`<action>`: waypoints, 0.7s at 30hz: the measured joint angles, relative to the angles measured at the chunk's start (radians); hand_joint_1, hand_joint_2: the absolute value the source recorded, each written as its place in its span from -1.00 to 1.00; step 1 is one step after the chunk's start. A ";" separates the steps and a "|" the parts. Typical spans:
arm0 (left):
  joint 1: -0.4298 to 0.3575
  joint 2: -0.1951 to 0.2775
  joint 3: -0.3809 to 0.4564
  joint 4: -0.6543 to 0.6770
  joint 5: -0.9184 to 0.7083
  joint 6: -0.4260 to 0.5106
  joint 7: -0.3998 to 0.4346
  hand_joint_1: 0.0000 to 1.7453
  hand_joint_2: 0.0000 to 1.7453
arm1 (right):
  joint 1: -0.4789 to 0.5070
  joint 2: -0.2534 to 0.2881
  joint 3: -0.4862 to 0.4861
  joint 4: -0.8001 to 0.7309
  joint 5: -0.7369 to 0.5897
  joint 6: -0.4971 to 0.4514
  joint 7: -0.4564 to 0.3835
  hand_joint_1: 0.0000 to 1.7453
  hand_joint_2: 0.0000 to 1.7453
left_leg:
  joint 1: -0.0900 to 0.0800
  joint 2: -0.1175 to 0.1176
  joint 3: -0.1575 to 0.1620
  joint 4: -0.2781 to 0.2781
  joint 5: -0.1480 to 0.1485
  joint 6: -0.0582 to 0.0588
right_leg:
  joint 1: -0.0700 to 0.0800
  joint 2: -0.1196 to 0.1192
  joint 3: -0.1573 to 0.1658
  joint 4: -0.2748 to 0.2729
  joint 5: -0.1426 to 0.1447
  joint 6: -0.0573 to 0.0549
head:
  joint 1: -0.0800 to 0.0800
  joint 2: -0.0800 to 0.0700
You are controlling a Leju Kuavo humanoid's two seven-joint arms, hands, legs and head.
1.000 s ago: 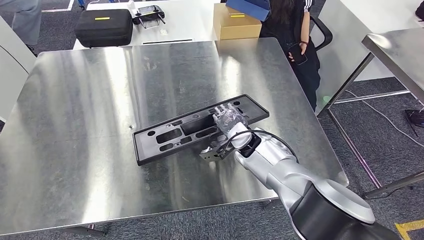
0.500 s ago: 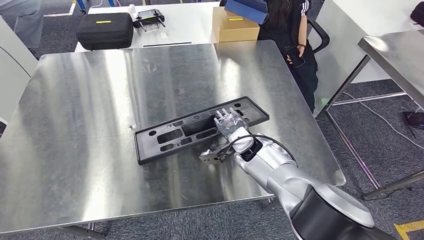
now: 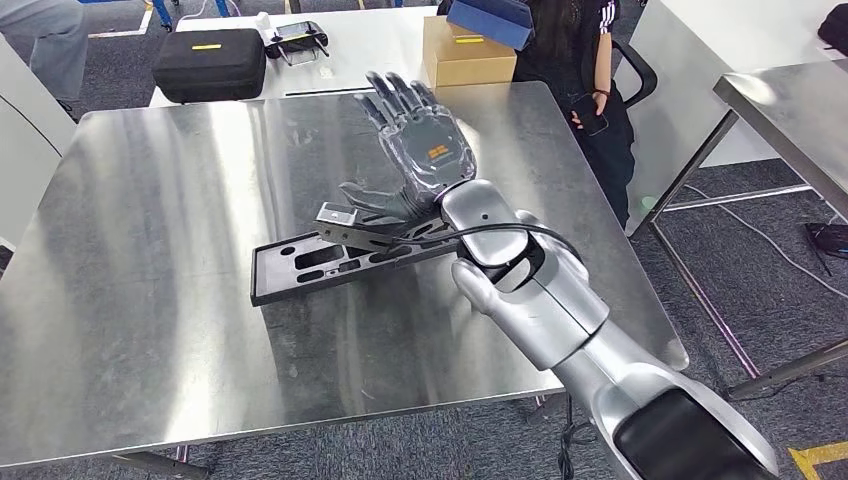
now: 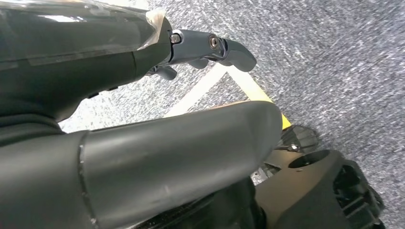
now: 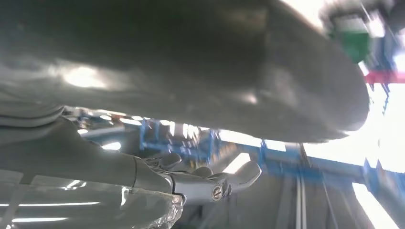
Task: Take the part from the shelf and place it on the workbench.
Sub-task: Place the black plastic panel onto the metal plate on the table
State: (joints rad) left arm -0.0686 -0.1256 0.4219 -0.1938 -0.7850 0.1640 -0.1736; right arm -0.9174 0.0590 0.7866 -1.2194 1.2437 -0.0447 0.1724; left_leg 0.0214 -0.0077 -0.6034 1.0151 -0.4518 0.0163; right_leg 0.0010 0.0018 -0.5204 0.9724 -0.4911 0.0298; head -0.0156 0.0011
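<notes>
Black part (image 3: 330, 262) flat mid-workbench (image 3: 150, 250), well inside its edges; right hand (image 3: 420, 140) raised above, fingers spread, released

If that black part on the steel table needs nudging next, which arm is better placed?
The right. Its robot hand is raised open well above the black part on the workbench, while the left robot hand hangs down by the floor.

Grey carpet floor (image 3: 720, 230); white table (image 3: 370, 45) behind; steel table (image 3: 790, 100) right.
</notes>
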 joint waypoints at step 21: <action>0.006 -0.009 -0.015 0.000 0.079 0.015 -0.088 -1.00 -1.00 | 0.328 -0.068 -0.177 -0.475 -1.373 0.088 -0.403 -1.00 -1.00 | 0.000 -0.001 0.007 -0.001 -0.001 -0.001 | 0.000 0.000 0.007 0.000 -0.001 -0.001 | 0.000 0.000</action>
State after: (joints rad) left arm -0.0630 -0.1345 0.4065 -0.1937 -0.7057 0.1786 -0.2618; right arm -0.5897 -0.0091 0.6091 -1.6946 -0.1295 0.0435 -0.2306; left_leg 0.0214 -0.0085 -0.5959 1.0137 -0.4529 0.0154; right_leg 0.0014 0.0016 -0.5136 0.9719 -0.4923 0.0289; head -0.0156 0.0011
